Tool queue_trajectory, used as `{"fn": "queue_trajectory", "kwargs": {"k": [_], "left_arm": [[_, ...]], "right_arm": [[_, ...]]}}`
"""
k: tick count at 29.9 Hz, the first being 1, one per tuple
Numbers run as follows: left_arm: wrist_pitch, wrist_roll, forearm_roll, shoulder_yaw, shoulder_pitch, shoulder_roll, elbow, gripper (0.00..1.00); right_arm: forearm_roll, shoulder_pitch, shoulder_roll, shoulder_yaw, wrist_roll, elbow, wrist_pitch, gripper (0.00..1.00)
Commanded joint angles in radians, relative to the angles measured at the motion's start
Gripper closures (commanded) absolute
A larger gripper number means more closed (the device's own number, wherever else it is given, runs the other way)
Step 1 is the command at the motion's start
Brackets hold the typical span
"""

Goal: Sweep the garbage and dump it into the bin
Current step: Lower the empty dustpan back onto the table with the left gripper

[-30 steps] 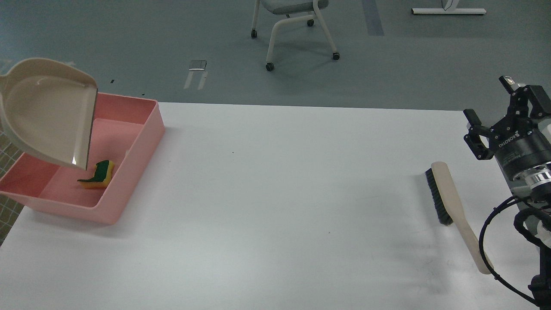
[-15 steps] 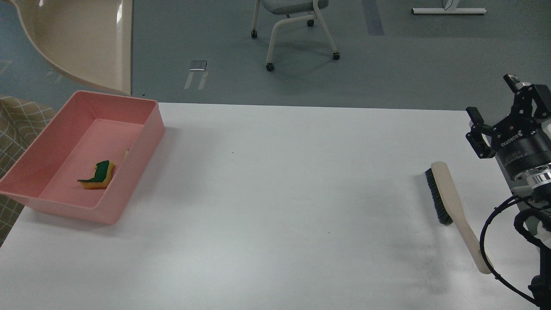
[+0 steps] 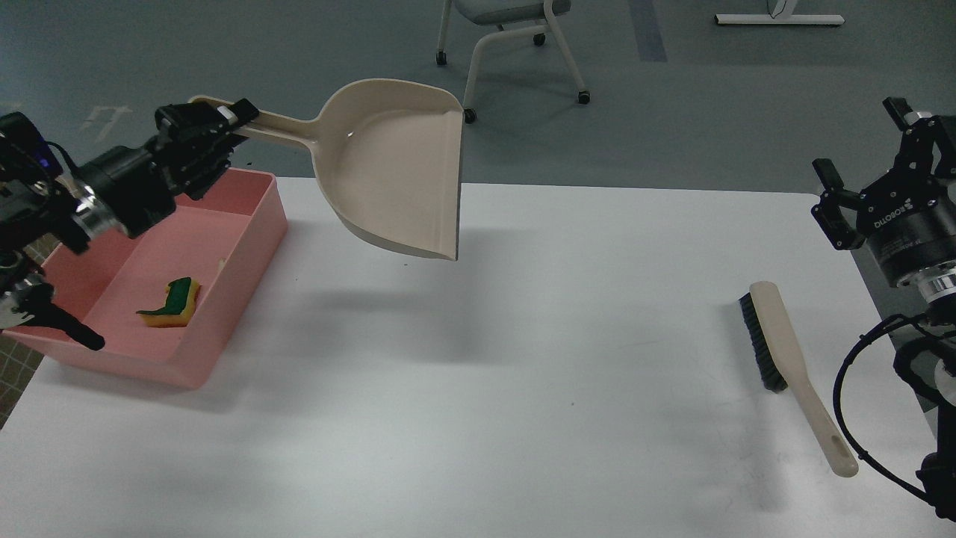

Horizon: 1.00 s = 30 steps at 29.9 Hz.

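Observation:
The yellow sponge chunk with a dark green side (image 3: 171, 302) lies inside the pink bin (image 3: 246, 258) at the table's left. A thin off-white scrap (image 3: 220, 264) lies by the bin's right inner wall. My left gripper (image 3: 216, 127) is shut on the handle of the beige dustpan (image 3: 396, 179) and holds it in the air over the table, right of the bin, its pan empty. My right gripper (image 3: 866, 161) is open and empty at the far right, above the table's edge.
A beige hand brush with black bristles (image 3: 780, 351) lies on the white table (image 3: 485, 373) near the right edge. A wheeled chair (image 3: 508, 45) stands on the grey floor beyond the table.
The dustpan has swung from over the bin, up and then right, and now hangs over the table with my left arm in view. The right gripper has drifted slightly right.

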Motion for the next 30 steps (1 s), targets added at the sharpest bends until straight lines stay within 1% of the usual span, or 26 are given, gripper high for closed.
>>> {"fn": "queue_trajectory", "kwargs": {"k": [1,4,6,9,11,19,22,23,28,30], "left_arm": [[0.062,0.001,0.002,0.111,-0.003,-0.069,0.004,0.80],[0.111,0.003,0.002,0.192,-0.004,-0.097,0.008,0.80],[0.141,-0.001,0.001,0.266,-0.021,-0.115,0.033,0.80],[0.152,-0.007,0.001,0.300,-0.024,-0.146,0.082,0.80],[0.152,-0.008,0.001,0.301,-0.016,-0.157,0.103,0.80],[0.158,-0.011,-0.001,0.309,-0.009,-0.152,0.108,0.80],[0.158,-0.011,-0.001,0.309,-0.001,-0.146,0.108,0.78],[0.158,-0.011,-0.001,0.309,0.011,-0.140,0.108,0.75],[0.160,-0.011,-0.003,0.309,0.017,-0.132,0.109,0.74],[0.160,-0.011,-0.004,0.309,0.017,-0.132,0.108,0.71]], "right_arm": [[0.001,-0.001,0.000,0.001,0.000,0.007,0.000,0.00],[0.001,-0.003,0.000,0.001,0.000,0.009,0.000,0.00],[0.001,-0.006,0.000,0.001,0.000,0.009,0.000,0.00],[0.001,-0.008,0.000,0.001,0.000,0.010,0.000,0.00],[0.001,-0.008,0.000,0.001,0.000,0.010,0.000,0.00],[0.001,-0.014,0.003,0.001,0.000,0.010,0.000,0.00],[0.001,-0.014,0.005,0.001,0.000,0.010,0.000,0.00],[0.001,-0.014,0.005,-0.001,0.000,0.010,0.000,0.00],[0.001,-0.014,0.005,-0.001,0.000,0.010,0.000,0.00],[0.001,-0.014,0.005,-0.001,0.000,0.010,0.000,0.00]]}}
